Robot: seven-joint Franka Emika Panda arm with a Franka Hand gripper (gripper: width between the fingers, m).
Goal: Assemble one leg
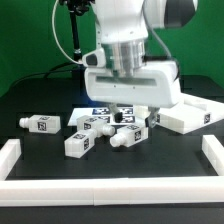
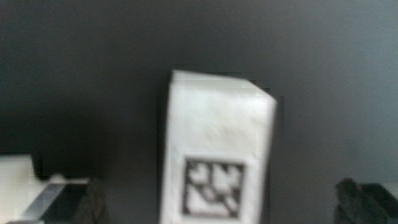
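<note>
So at this point the gripper was hanging low over the black desk, right above a little pile of parts. From the wrist view it was clearly released: both fingers sat wide apart at the edges of the shot, holding nothing. The leg lay between them, in line with the gap and not touching either finger. It's a small white block with the black-and-white tag near the end closest to the gripper. That shot was pretty blurry, so I couldn't tell how far above the leg the fingers were.

In the exterior view, the leg under the gripper was mixed in with the other legs, all the same small white tagged blocks. I honestly couldn't say which one in the cluster was the one from the wrist view. A few lay just beneath and in front of the gripper, close together, some maybe touching. One more sat well off to the exterior view's left of the gripper, on its own.

The big white panel was on the desk to the exterior view's right of the gripper, near it but apart from the cluster. A low white border ran around the desk on the left, front and right, well away from the gripper.
</note>
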